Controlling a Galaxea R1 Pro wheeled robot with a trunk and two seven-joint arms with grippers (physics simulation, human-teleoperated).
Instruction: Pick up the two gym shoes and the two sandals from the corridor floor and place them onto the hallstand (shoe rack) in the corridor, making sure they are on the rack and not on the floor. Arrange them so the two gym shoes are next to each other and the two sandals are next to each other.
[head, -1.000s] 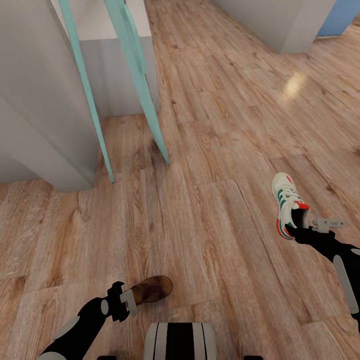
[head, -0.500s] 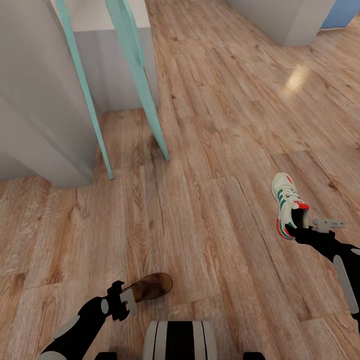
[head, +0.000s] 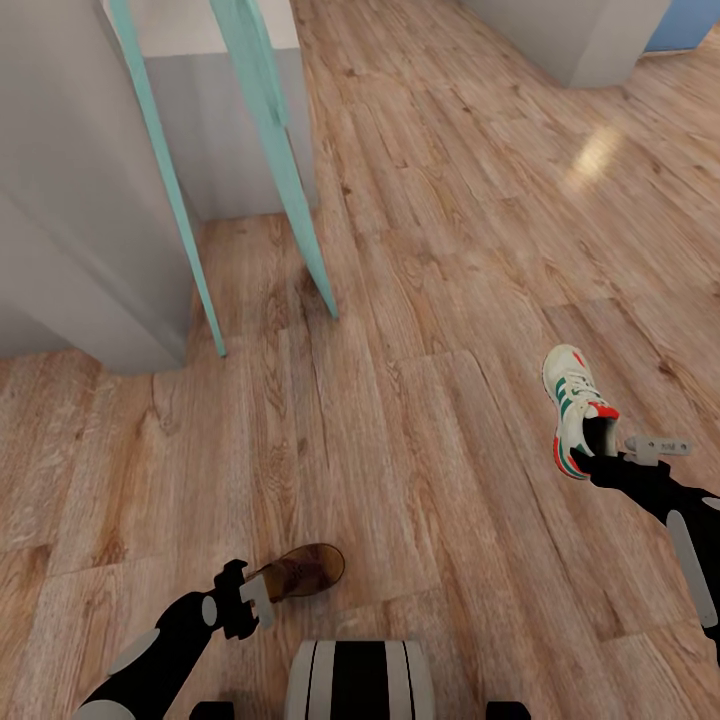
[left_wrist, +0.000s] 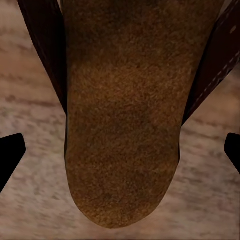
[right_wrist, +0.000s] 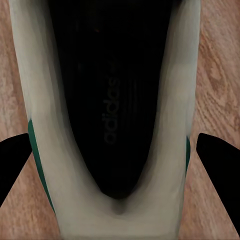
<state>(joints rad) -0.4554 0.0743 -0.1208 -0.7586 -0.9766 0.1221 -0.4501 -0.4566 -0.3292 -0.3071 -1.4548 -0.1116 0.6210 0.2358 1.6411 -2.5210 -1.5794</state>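
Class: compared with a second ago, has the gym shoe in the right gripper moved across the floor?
Yes. The gym shoe keeps its place in the head view, but the floor planks and the teal panel shift, so it travels with the robot.

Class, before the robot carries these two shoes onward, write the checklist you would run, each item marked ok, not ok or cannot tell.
1. Left gripper at the sandal: ok.
2. Right gripper at the gym shoe's heel: ok.
3. Fingers firmly clamped on each shoe: cannot tell.
4. Shoes lifted off the corridor floor: cannot tell.
5. Hallstand in sight: not ok.
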